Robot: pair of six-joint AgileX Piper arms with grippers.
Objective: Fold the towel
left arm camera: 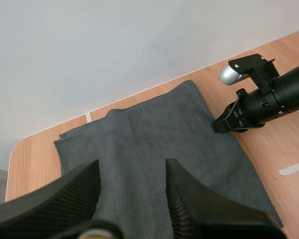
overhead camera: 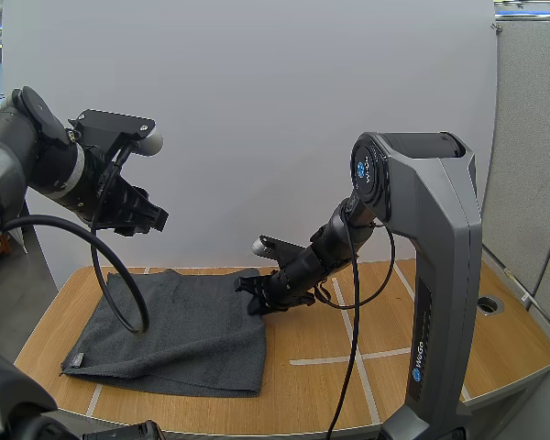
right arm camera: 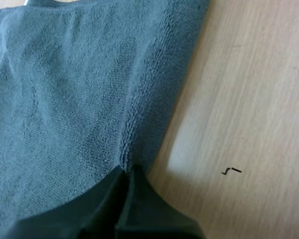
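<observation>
Grey towel point(overhead camera: 174, 330) flat on table point(overhead camera: 440, 321), spread out to the left of right claw point(overhead camera: 252, 295), tips pinched on its right edge. Left claw point(overhead camera: 151, 220) apart, high up, farther off.

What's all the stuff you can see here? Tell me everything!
towel: one, dark grey, spread on the table's left side
table: one, light wood, under everything
tape lines: a few, white, across the table top
hole: one, grey-rimmed, near the table's right edge
left gripper: one, black, open, raised above the towel
right gripper: one, black, pinching the towel's right edge
</observation>
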